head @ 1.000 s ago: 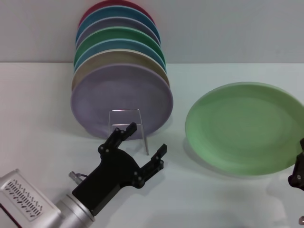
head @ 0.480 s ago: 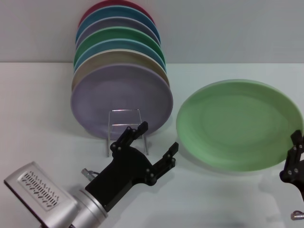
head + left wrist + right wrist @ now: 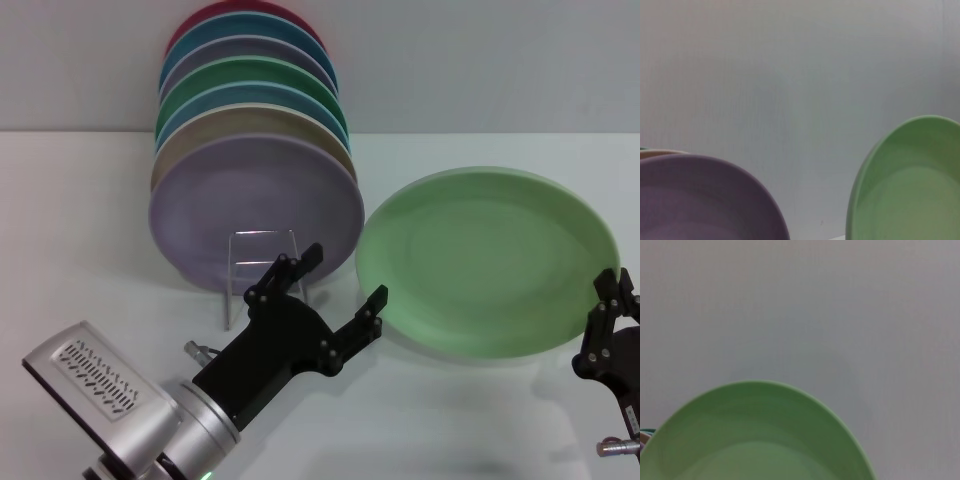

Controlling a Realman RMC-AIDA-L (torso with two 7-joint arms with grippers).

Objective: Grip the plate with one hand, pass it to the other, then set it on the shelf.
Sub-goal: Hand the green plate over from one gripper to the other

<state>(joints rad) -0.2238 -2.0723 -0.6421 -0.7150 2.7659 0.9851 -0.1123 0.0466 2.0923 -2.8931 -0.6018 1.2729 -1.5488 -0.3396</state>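
The light green plate [image 3: 490,258] hangs tilted above the table at the right, casting a shadow below. My right gripper [image 3: 608,322], all black, is shut on the plate's near right rim. My left gripper [image 3: 347,273], black on a silver wrist, is open just left of the plate's left rim, apart from it. The wire shelf [image 3: 262,232] stands behind the left gripper, its front loop in front of the lilac plate [image 3: 255,195]. The green plate also shows in the left wrist view [image 3: 910,185] and the right wrist view [image 3: 755,440].
Several coloured plates stand on edge in the rack behind the lilac one, among them a darker green plate [image 3: 255,72]. The lilac plate also shows in the left wrist view [image 3: 700,200]. The white table [image 3: 80,210] extends left of the rack.
The right gripper has carried the green plate to the left. The left gripper has moved forward and right, closing on the plate's left rim, still open.
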